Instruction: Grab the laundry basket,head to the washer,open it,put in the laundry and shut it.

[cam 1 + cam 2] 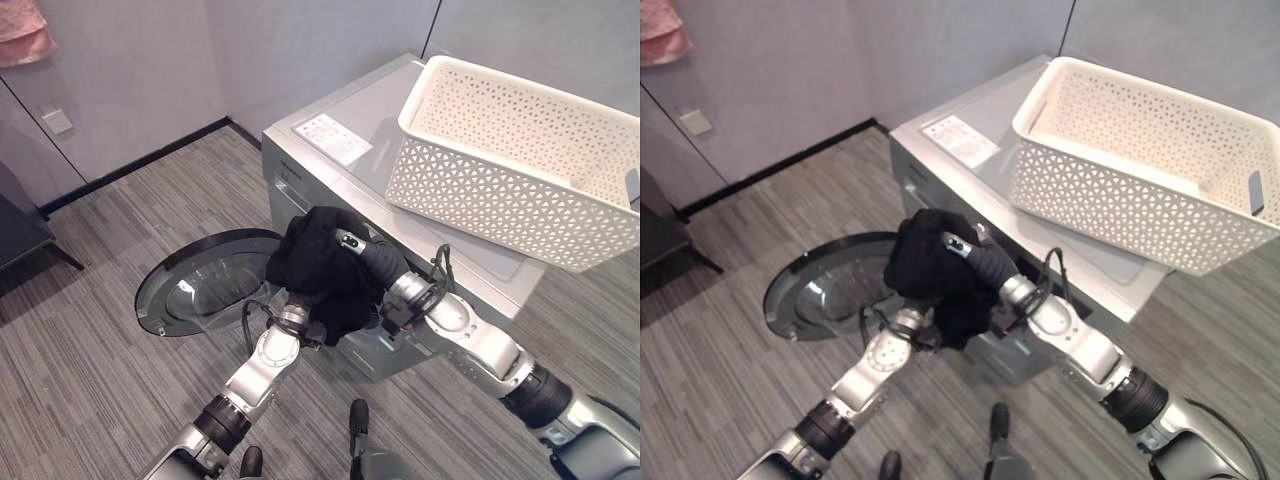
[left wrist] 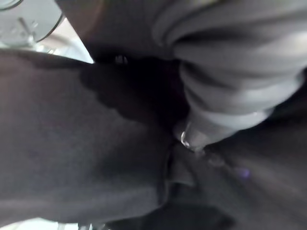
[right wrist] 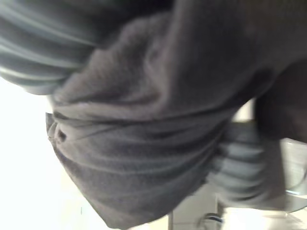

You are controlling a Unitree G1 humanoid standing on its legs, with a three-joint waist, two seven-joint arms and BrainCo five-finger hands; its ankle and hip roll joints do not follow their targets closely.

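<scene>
- Left eye view: the washer [image 1: 345, 165] stands at the middle, running toward 1 o'clock, with the white laundry basket [image 1: 520, 160] on its top at 2 o'clock, no laundry showing inside it. The round glass door [image 1: 205, 285] hangs swung open at 9 o'clock of the washer's front. A bundle of black laundry [image 1: 320, 265] is bunched in front of the washer's front, between both hands. The right hand [image 1: 362, 250] lies over the bundle from 3 o'clock, its dark ribbed cover showing; the left hand [image 1: 300, 322] meets the bundle from beneath at 6 o'clock. Both sets of fingers are buried in the cloth, so I cannot tell whether either is spread or curled.
- Right eye view: a pink cloth [image 1: 665, 35] hangs on the wall at 10 o'clock, a pale wall plate [image 1: 695, 122] below it.
- Left wrist view: dark cloth lies right against the camera, with a ribbed cover beside it.
- Right wrist view: folds of the black laundry, close up.
</scene>
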